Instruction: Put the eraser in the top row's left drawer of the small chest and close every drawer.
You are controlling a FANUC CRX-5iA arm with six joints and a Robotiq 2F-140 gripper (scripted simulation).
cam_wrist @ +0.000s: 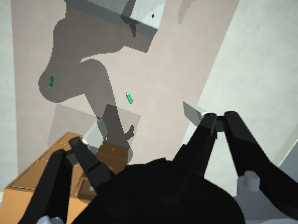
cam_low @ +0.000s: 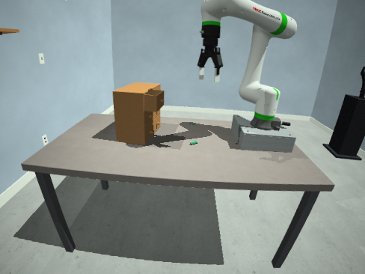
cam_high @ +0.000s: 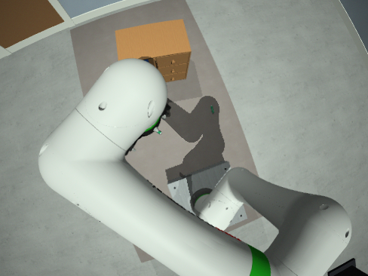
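The small orange chest (cam_low: 136,112) stands on the table's left part; it also shows in the top view (cam_high: 152,39). Its top-row left drawer (cam_low: 155,98) sticks out of the front, and the other drawers look pushed in. In the top view the arm's elbow covers most of that drawer. A small blue bit (cam_high: 147,60) shows at its edge, too small to name. I do not plainly see the eraser elsewhere. My gripper (cam_low: 209,76) is open and empty, high above the table, to the right of the chest. In the wrist view its fingers frame mostly open table.
Two small green objects lie on the table, one in the open (cam_low: 193,143) (cam_wrist: 129,98) and one in the arm's shadow (cam_low: 191,123) (cam_wrist: 50,82). The grey robot base block (cam_low: 263,138) stands at the right. A black stand (cam_low: 348,125) is on the floor beyond the table.
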